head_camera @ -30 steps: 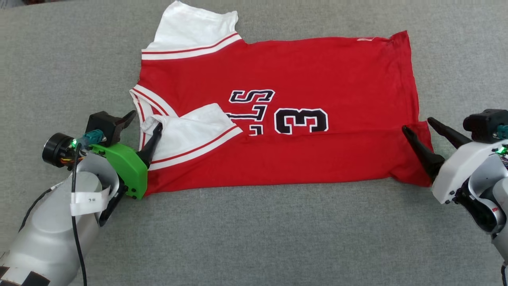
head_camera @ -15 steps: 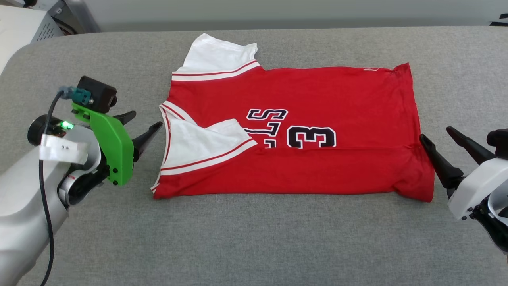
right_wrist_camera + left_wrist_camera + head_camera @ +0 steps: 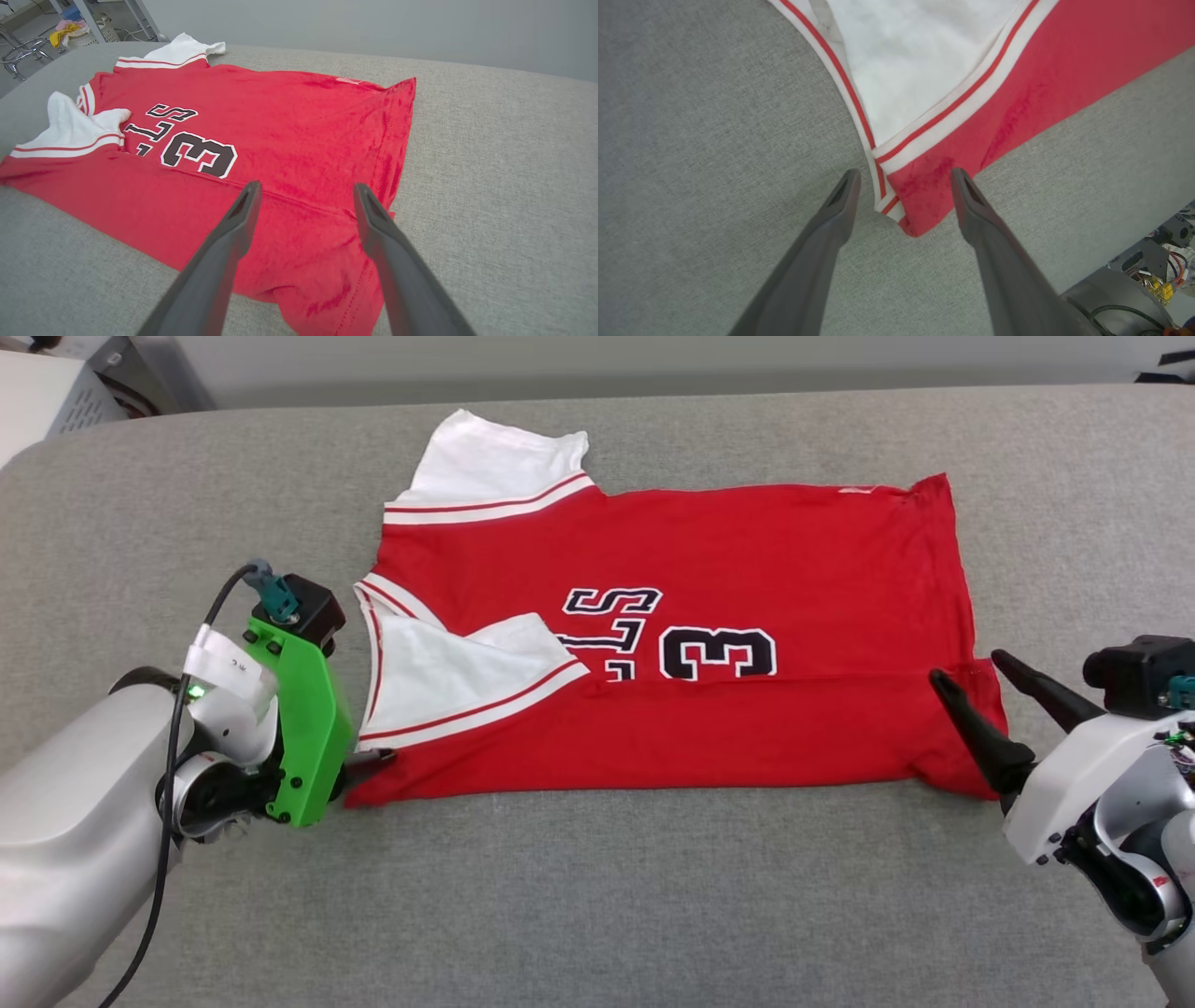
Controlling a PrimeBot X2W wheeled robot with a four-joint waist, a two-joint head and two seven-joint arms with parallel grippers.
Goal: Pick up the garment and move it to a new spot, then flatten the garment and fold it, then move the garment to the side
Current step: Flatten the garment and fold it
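The garment (image 3: 747,560), a red jersey with white sleeves and black "3" lettering, lies flat on the grey padded table (image 3: 597,896). Its near long edge is folded up over the lettering, and one white sleeve (image 3: 448,663) lies on top. My left gripper (image 3: 372,762) sits at the garment's near left corner, mostly hidden by its green mount. In the left wrist view it (image 3: 906,175) is open, with the striped corner (image 3: 896,205) between its fingers. My right gripper (image 3: 966,670) is open at the near right corner, its fingers over the red hem (image 3: 327,242).
The grey surface runs wide in front of the garment and to both sides. A white cabinet (image 3: 47,392) stands beyond the far left corner. Metal rack legs and a basket (image 3: 84,28) stand past the table. The robot's base and cables (image 3: 1148,280) lie below the near edge.
The head camera has shifted. My left gripper left the folded sleeve, drew back beside the collar, then came down to the near left corner. My right gripper stays open by the right hem.
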